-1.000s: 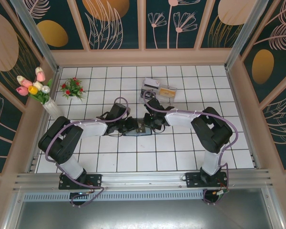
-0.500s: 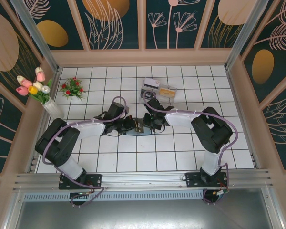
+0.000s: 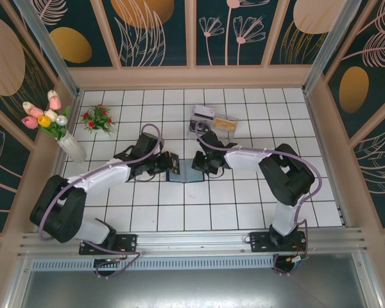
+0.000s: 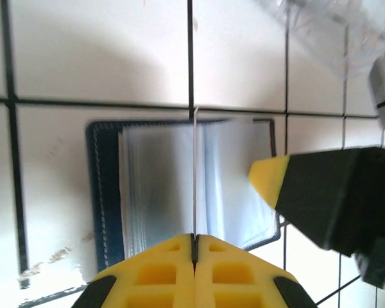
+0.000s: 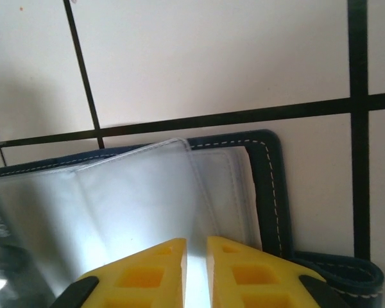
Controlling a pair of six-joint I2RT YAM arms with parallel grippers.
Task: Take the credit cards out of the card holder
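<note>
- Top external view: the left arm (image 3: 99, 179) stretches long and low from its base toward mid-table, with its forearm pointing right. The right arm (image 3: 282, 173) is folded at the elbow, and its forearm reaches left.
- The two wrists meet nose to nose over the card holder (image 3: 186, 175), which lies open on the white tiled table (image 3: 199, 215), touching the tiles just below both grippers.
- The left gripper (image 4: 194, 239) has its yellow fingers pressed together on a credit card (image 4: 194, 173). The card is seen edge-on as a thin line standing above the holder's clear sleeves (image 4: 160, 186).
- The right gripper (image 5: 197, 244) hangs over one end of the holder, near its navy stitched edge. Its fingers stand a narrow slit apart, and it cannot be told whether they nip a sleeve.
</note>
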